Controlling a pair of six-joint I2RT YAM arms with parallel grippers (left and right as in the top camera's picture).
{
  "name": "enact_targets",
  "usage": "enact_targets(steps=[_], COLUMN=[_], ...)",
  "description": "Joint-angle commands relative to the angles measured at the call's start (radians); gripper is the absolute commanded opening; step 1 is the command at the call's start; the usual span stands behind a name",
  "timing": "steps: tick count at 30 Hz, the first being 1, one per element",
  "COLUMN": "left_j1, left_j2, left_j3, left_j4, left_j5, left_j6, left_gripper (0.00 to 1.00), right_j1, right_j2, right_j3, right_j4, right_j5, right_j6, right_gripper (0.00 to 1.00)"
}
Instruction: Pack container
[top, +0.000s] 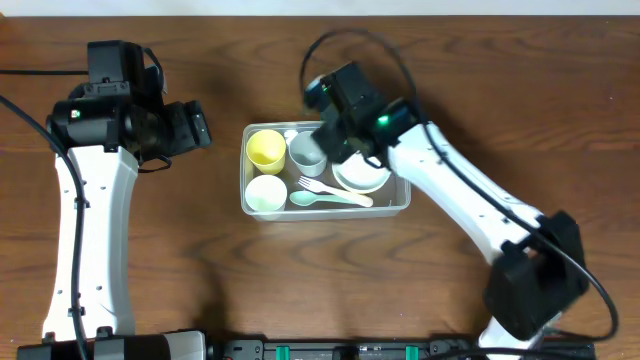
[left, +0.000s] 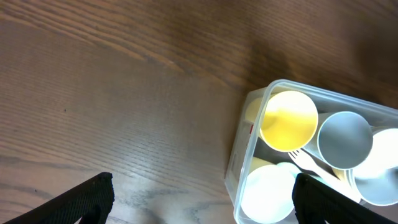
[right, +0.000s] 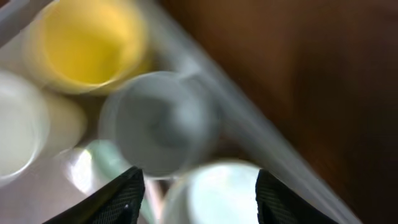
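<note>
- R tool (right: 198, 198): fingers apart, nothing between them. Wrist view is blurred, but the gap is plain.
- Directly under it: grey cup (right: 158, 124) and rim of white bowl (right: 214, 186), both inside the container (top: 404, 198). So the container lies straight below R tool, not off to a side.
- In overhead, R tool hangs over the container's back edge, approx mid-length, between grey cup and bowl.
- Container: centre of bench (top: 200, 270), long axis running left-right, short ends facing each arm.
- Contents, from R tool out: grey cup, bowl, fork (top: 316, 184) and pale spoon (top: 335, 199) lying along the long axis, then yellow cup (top: 266, 147) and white cup (top: 266, 193) at the left end.
- L tool (left: 205, 205): fingers wide apart, empty, over bare bench. It is beside the container's left short end, near but not touching; the container lies to its right.
- Nearer arm: R, already above the container. L would have to cross the gap first.
- Judgement: packing looks nearly done. Any next move inside the container suits R arm, going straight down. L arm is placed to steady the left end if needed.
- Risk, as a guess: R fingers could knock the grey cup on the way down, since it stands close under them.
</note>
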Motion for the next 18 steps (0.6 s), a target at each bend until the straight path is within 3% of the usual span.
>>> enact_targets(steps=[1, 8, 15, 18], left_j1=[0.002, 0.001, -0.076, -0.121], left_j2=[0.007, 0.007, 0.021, 0.038], left_j3=[-0.009, -0.009, -0.009, -0.009], left_j4=[0.005, 0.036, 0.119, 0.113], left_j5=[-0.008, -0.007, -0.004, -0.023], left_j6=[0.016, 0.078, 0.154, 0.21], left_gripper=[0.92, 0.92, 0.93, 0.98], right_j1=[-0.075, -0.295, -0.497, -0.563], right_j2=[-0.15, -0.301, -0.32, -0.32], right_j3=[0.011, 0.011, -0.004, -0.021], right_j4=[-0.003, -0.079, -0.106, -0.103], right_j5=[0.293, 0.293, 0.19, 0.141], right_j6=[0.381, 0.503, 0.424, 0.389], right_gripper=[0.63, 0.65, 0.65, 0.64])
